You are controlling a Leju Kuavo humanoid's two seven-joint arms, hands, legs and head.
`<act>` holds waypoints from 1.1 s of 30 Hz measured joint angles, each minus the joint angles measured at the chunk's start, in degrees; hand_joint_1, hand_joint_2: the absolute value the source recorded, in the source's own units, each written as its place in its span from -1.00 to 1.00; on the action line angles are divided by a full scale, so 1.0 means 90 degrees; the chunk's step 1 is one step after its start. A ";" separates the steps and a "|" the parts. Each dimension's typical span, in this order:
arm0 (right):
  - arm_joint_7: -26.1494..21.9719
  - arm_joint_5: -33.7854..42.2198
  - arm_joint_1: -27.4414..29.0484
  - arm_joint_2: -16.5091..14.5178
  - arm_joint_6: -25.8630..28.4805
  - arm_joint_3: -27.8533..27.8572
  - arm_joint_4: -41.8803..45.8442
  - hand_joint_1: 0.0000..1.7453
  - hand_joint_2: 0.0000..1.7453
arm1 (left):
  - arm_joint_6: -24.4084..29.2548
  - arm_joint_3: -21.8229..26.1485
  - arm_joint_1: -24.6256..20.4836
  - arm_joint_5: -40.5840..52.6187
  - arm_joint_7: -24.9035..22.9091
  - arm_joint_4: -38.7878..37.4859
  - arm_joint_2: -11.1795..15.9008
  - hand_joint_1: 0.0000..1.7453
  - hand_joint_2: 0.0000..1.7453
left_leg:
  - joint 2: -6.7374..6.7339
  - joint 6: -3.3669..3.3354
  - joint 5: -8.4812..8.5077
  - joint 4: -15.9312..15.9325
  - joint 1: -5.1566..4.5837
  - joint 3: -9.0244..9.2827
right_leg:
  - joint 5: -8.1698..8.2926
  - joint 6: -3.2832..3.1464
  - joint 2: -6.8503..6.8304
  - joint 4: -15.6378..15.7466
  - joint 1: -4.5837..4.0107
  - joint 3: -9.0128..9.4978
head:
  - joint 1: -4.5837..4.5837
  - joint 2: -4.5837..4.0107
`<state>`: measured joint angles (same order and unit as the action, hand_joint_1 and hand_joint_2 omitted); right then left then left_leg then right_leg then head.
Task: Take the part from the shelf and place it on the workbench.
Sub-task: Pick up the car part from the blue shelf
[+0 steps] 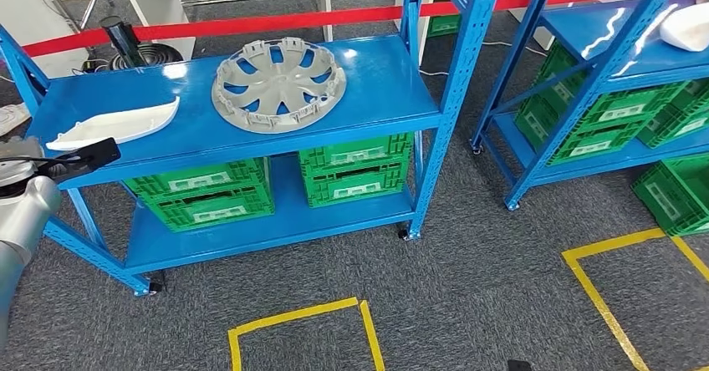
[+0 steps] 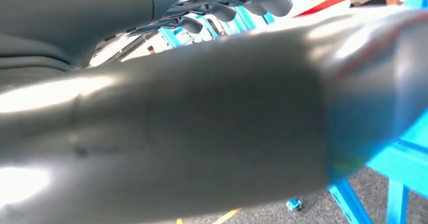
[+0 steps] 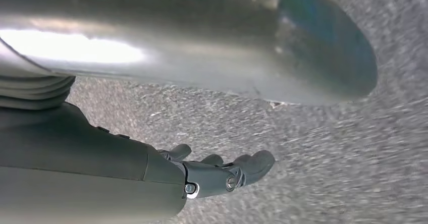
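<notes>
Left robot hand (image 1: 84, 155) apparently at shelf (image 1: 251, 141) edge

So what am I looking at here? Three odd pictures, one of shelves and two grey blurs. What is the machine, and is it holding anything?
It is a walking robot with two arms, filmed by three cameras of its own. The wide picture comes from its head, looking down at a blue shelf. On the shelf top lie a grey wheel cover and a long white part. Green crates sit on the level below.

At the left edge of that picture is its left robot hand, close to the white part; whether it touches it I cannot tell.

The two blurs come from cameras at the wrists. The thick grey shape across each is that hand's thumb. The right robot hand hangs over grey carpet, fingers apart, holding nothing.
</notes>
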<state>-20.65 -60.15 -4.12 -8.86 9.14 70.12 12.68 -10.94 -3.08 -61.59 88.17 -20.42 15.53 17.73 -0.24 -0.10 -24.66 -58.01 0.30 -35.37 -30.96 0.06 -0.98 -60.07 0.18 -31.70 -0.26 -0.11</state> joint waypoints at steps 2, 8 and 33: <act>0.0001 -0.0012 -0.0004 0.0000 0.0000 0.0000 0.0000 -1.00 -1.00 | 0.0012 0.0000 -0.0010 0.0003 -0.0002 0.0005 -0.0013 -1.00 -1.00 | 0.0047 -0.0063 -0.0037 0.0008 0.0007 0.0040 | -0.0284 0.0062 0.0051 -0.0741 0.0019 -0.0404 | 0.0012 0.0000; 0.0002 -0.0047 0.0017 0.0002 0.0000 0.0000 0.0000 -1.00 -1.00 | 0.0028 0.0005 0.0033 0.0004 -0.0036 0.0003 -0.0052 -1.00 -1.00 | 0.0234 -0.0050 -0.0221 -0.0030 -0.0003 0.0224 | 0.0383 0.0011 0.0149 -0.0738 0.0023 -0.0884 | 0.0016 0.0000; -0.0101 -0.0034 -0.0010 -0.0010 0.0110 0.0001 0.0000 -1.00 -1.00 | 0.1107 0.0187 0.0226 0.0018 0.0403 0.0097 -0.0070 -1.00 -1.00 | 0.0041 -0.0027 -0.0082 -0.0025 0.0045 0.0066 | -0.0240 0.0051 0.0100 -0.0994 0.0030 -0.0700 | -0.0007 0.0000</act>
<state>-21.56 -60.46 -4.22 -8.95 10.13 70.13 12.68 -0.97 -1.40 -59.56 88.33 -16.79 16.40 17.10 0.13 -0.34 -25.40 -58.24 0.71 -34.77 -33.12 0.52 -0.08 -69.02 0.45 -38.00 -0.32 -0.11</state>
